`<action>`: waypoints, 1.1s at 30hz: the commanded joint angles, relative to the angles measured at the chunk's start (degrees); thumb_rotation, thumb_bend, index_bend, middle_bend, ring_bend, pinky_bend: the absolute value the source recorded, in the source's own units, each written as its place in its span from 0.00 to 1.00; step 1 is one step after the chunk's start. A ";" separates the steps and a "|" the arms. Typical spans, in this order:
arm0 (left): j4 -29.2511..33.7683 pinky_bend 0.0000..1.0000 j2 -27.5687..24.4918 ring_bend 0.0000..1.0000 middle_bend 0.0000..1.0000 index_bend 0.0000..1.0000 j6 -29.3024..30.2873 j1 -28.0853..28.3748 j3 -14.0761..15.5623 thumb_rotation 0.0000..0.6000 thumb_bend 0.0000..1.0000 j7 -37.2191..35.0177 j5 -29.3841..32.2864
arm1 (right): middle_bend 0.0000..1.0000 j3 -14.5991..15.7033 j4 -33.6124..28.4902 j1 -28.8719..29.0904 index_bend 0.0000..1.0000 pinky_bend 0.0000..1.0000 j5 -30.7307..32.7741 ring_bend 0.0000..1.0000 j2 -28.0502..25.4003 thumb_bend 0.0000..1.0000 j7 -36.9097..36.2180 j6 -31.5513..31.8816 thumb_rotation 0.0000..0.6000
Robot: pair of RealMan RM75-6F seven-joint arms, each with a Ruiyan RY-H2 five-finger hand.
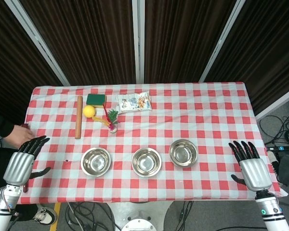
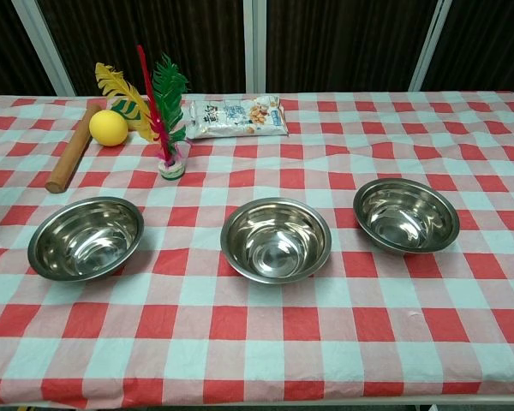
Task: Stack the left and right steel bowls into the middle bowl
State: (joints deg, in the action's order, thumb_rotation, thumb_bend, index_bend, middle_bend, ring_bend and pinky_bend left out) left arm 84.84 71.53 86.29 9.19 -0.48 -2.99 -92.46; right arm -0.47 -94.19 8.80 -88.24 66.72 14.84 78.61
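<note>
Three steel bowls stand in a row near the front of the checked table: the left bowl [image 1: 96, 161] [image 2: 86, 237], the middle bowl [image 1: 146, 161] [image 2: 276, 239] and the right bowl [image 1: 183, 152] [image 2: 406, 214]. All three are upright, hold nothing and sit apart from each other. My left hand [image 1: 24, 160] hovers at the table's left edge, fingers spread, holding nothing. At the right edge my right hand [image 1: 251, 166] is likewise spread and holds nothing. Neither hand shows in the chest view.
At the back left lie a wooden rolling pin [image 1: 79, 116] [image 2: 71, 158], a yellow ball [image 1: 89, 111] [image 2: 108, 128], a green sponge [image 1: 96, 99], a feather shuttlecock [image 1: 111, 120] [image 2: 164, 120] and a snack packet [image 1: 134, 102] [image 2: 236, 117]. A person's hand [image 1: 17, 136] rests at the left edge.
</note>
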 commanded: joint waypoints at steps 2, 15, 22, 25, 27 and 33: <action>-0.04 0.23 0.06 0.18 0.23 0.20 -0.05 -0.02 0.01 1.00 0.08 -0.03 0.08 | 0.05 0.04 0.18 -0.07 0.00 0.00 0.03 0.00 -0.01 0.04 -0.15 0.04 1.00; 0.50 0.23 -0.64 0.18 0.23 0.20 -0.03 0.20 -0.72 1.00 0.08 0.33 0.70 | 0.05 -0.20 -1.62 0.84 0.00 0.00 0.12 0.00 -0.42 0.04 0.08 -1.23 1.00; -0.51 0.23 -0.41 0.18 0.23 0.20 0.10 0.03 -1.19 1.00 0.08 -0.07 1.62 | 0.06 -0.08 -2.60 1.88 0.00 0.00 -0.56 0.00 -0.51 0.04 1.86 -2.49 1.00; -0.67 0.23 -0.31 0.18 0.23 0.20 0.48 -0.13 -1.34 1.00 0.08 -0.32 1.73 | 0.06 -0.11 -3.16 2.24 0.00 0.00 -0.45 0.00 -0.60 0.04 2.42 -3.04 1.00; -0.71 0.23 -0.44 0.18 0.23 0.20 0.59 -0.22 -1.32 1.00 0.08 -0.13 1.72 | 0.06 -0.10 -3.33 2.40 0.00 0.00 -0.41 0.00 -0.59 0.04 2.74 -3.26 1.00; -0.41 0.23 -0.64 0.18 0.23 0.20 0.46 -0.31 -1.30 1.00 0.08 0.11 1.93 | 0.11 0.29 -2.68 3.28 0.00 0.00 -0.88 0.00 0.13 0.04 3.83 -4.66 1.00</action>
State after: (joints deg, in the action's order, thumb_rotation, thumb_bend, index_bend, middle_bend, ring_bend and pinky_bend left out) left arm 84.44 70.89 86.74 8.88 -1.78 -2.89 -90.53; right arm -0.33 -97.15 11.74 -88.91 66.67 18.21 74.45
